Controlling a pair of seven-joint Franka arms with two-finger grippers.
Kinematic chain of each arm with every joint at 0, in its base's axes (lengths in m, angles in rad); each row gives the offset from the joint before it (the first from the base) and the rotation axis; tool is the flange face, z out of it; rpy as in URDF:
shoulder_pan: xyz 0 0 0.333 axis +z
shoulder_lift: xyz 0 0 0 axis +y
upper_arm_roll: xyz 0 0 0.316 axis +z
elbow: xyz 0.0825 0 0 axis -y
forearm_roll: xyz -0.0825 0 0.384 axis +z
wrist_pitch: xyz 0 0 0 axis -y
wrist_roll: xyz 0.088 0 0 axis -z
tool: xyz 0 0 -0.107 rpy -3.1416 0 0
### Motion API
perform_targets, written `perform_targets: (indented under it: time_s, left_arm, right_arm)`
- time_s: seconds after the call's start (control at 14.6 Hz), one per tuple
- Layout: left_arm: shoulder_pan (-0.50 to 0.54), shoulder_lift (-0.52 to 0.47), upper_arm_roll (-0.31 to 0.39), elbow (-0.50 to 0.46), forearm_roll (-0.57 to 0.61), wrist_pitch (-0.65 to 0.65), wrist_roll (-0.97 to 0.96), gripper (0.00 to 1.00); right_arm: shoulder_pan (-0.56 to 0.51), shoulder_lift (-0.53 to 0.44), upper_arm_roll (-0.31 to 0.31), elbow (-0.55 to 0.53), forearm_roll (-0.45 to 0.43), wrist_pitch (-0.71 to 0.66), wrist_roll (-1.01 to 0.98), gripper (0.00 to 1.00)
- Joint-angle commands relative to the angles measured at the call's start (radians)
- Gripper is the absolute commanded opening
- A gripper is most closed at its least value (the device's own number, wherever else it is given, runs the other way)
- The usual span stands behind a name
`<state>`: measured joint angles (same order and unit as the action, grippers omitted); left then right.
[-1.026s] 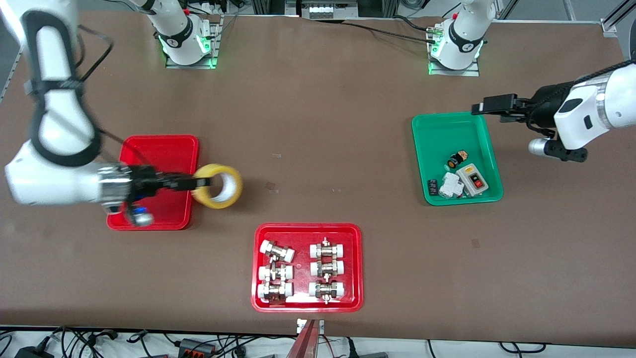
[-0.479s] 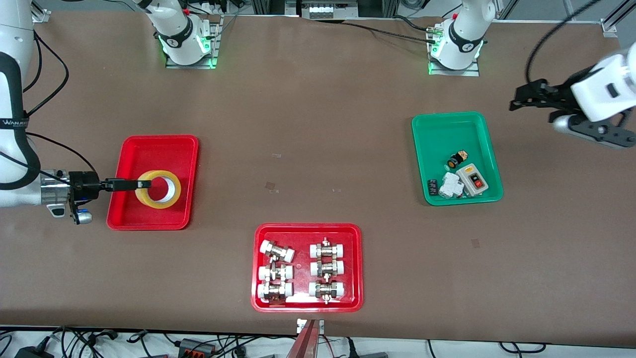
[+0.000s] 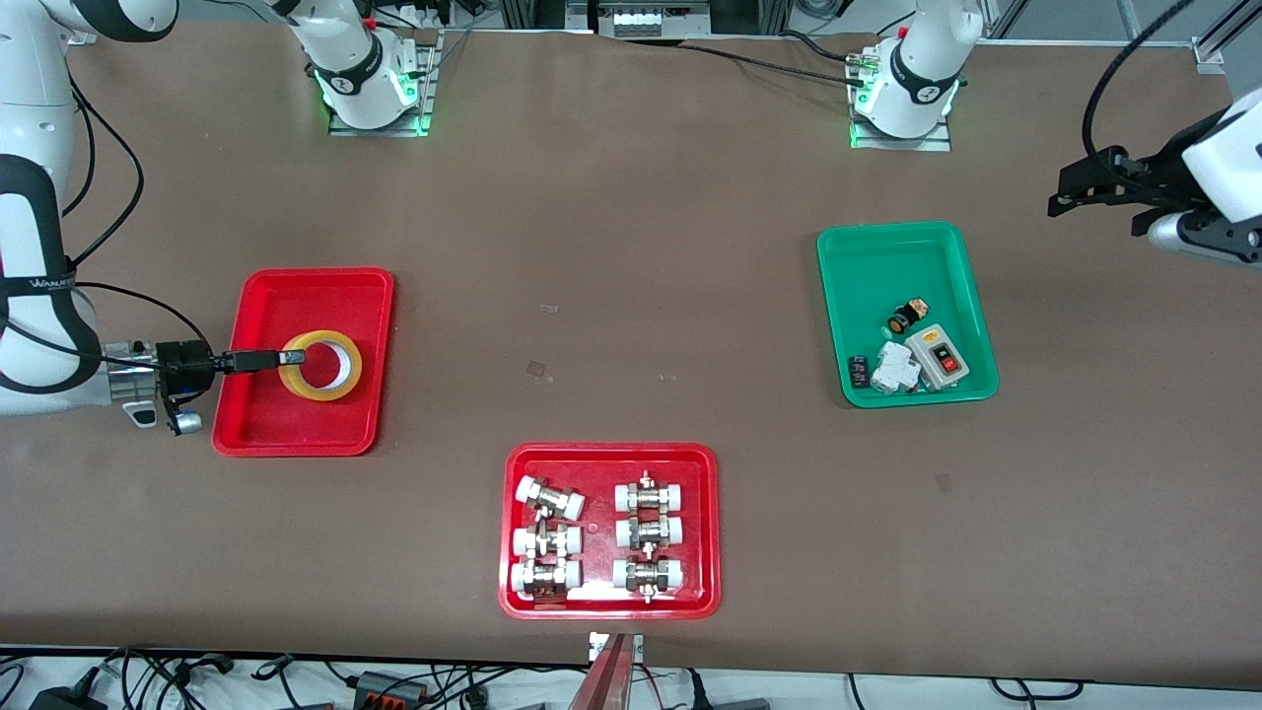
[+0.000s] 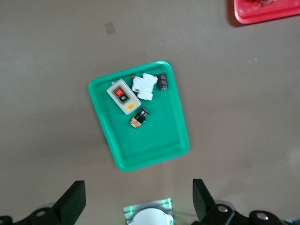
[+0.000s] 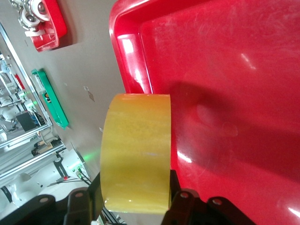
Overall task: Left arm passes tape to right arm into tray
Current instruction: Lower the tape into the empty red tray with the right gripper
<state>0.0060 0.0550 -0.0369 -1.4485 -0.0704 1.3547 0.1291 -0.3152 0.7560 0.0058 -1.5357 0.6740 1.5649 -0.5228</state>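
The right gripper [image 3: 288, 359] is clamping the tape [image 3: 320, 365] by its wall — jaws shut on the yellow roll, hanging it over the tray [image 3: 317, 288]. The left gripper [image 3: 1070, 193] is waiting over bare worktop [image 3: 631, 296] beside the green tray [image 3: 892, 258] — jaws spread wide, holding nothing.
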Motion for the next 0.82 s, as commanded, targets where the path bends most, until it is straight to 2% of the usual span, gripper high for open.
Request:
perform_targets:
  time_s: [0.0,0.14,0.21,0.27,0.34,0.48,0.55,0.75]
  left_arm:
    - [-0.052,-0.17,0.011,-0.208,0.09,0.13,-0.013,1.0]
    - [-0.057,-0.181,0.008,-0.23,0.101,0.17,-0.038,1.0]
    - [-0.057,-0.172,0.014,-0.225,0.1,0.169,-0.086,1.0]
    - [-0.057,-0.17,0.015,-0.214,0.101,0.169,-0.11,1.0]
    - [-0.057,-0.158,0.018,-0.185,0.101,0.164,-0.112,1.0]
    - [-0.055,-0.149,0.018,-0.159,0.133,0.165,-0.111,1.0]
    - [-0.052,-0.147,0.018,-0.159,0.127,0.17,-0.112,1.0]
    - [-0.031,-0.13,0.029,-0.154,0.051,0.173,-0.161,1.0]
  right_arm:
    - [-0.036,-0.015,0.022,-0.032,-0.011,-0.023,-0.054,0.42]
    - [-0.047,-0.02,0.022,-0.05,-0.024,-0.026,-0.066,0.43]
    - [-0.048,-0.017,0.022,-0.055,-0.027,-0.025,-0.077,0.49]
    - [-0.048,-0.015,0.022,-0.063,-0.027,-0.022,-0.077,0.78]
    - [-0.048,-0.017,0.022,-0.069,-0.028,-0.022,-0.078,1.0]
    - [-0.044,-0.027,0.02,-0.067,-0.05,-0.025,-0.071,1.0]
    - [-0.035,-0.041,0.02,-0.067,-0.095,-0.013,-0.068,1.0]
    - [-0.013,-0.082,0.02,-0.069,-0.189,0.029,-0.063,1.0]
